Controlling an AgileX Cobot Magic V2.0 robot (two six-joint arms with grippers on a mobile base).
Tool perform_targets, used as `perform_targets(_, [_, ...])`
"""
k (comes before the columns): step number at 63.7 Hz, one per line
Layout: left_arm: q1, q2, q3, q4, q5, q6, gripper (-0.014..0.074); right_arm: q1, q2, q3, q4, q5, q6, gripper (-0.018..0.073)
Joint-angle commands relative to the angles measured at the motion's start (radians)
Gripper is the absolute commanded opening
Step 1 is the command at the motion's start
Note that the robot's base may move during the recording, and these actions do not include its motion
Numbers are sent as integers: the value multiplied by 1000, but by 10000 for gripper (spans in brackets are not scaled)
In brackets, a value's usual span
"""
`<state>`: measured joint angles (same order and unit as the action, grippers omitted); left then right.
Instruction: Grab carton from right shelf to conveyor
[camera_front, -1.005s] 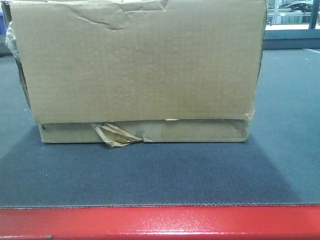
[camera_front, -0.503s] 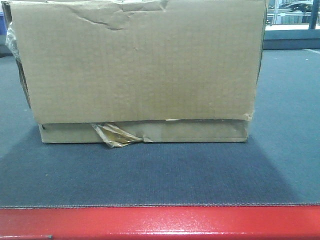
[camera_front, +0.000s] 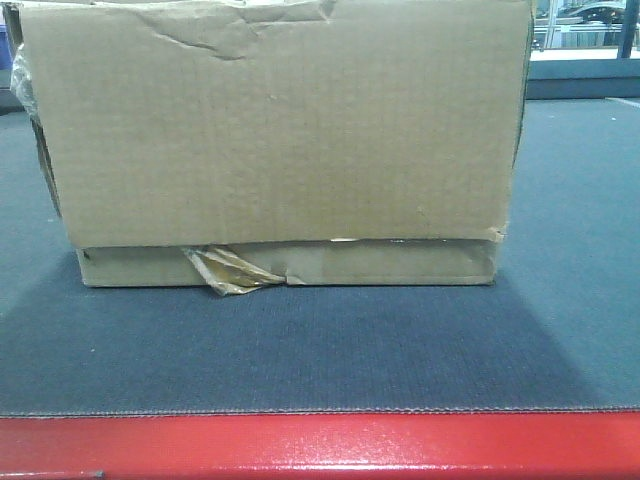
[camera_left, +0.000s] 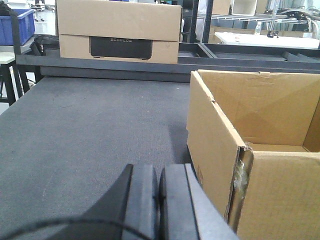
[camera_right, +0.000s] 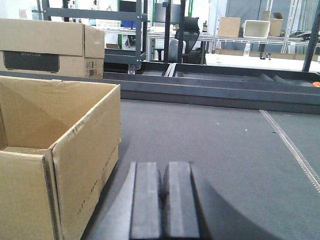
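Note:
An open brown carton (camera_front: 280, 140) stands on the dark grey conveyor belt (camera_front: 300, 350), filling most of the front view. Its lower front flap is torn. The carton shows at the right of the left wrist view (camera_left: 250, 145) and at the left of the right wrist view (camera_right: 55, 150); its inside looks empty. My left gripper (camera_left: 159, 185) is shut and empty, just left of the carton. My right gripper (camera_right: 162, 185) is shut and empty, just right of the carton. Neither touches it.
A red edge (camera_front: 320, 445) runs along the belt's near side. A second carton with a black label (camera_left: 119, 31) sits beyond the belt's far rail (camera_right: 210, 87). Shelving, a blue bin (camera_left: 17, 25) and tables stand behind.

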<state>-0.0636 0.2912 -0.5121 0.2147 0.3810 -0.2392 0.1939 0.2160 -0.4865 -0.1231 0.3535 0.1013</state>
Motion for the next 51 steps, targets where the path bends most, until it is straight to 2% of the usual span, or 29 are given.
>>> perform_targets(1, [2, -6, 2, -2, -11, 1, 4, 0, -6, 1, -14, -26, -6, -69])
perform_targets(11, [2, -6, 2, -13, -5, 1, 4, 0, -6, 1, -14, -26, -6, -69])
perform_targets(18, [44, -41, 25, -17, -9, 1, 4, 0, -6, 1, -14, -26, -6, -69])
perform_targets(24, [77, -112, 123, -33, -65, 1, 4, 0, -6, 1, -14, -26, -6, -69])
perform_targets(32, [109, -217, 319, -99, -209, 7, 4, 0, -6, 1, -14, -26, -6, -69])
perform_targets(38, [120, -289, 446, -180, -289, 92, 4, 0, -6, 1, -14, -26, -6, -69])
perform_targets(44, [120, -291, 512, -215, -408, 158, 4, 0, -6, 1, -14, -26, -6, -69])
perform_targets(47, [120, -291, 512, -202, -328, 158, 4, 0, -6, 1, -14, -26, -6, -69])
perform_targets(51, [120, -291, 512, -202, -330, 158, 4, 0, -6, 1, -14, -28, -6, -69])
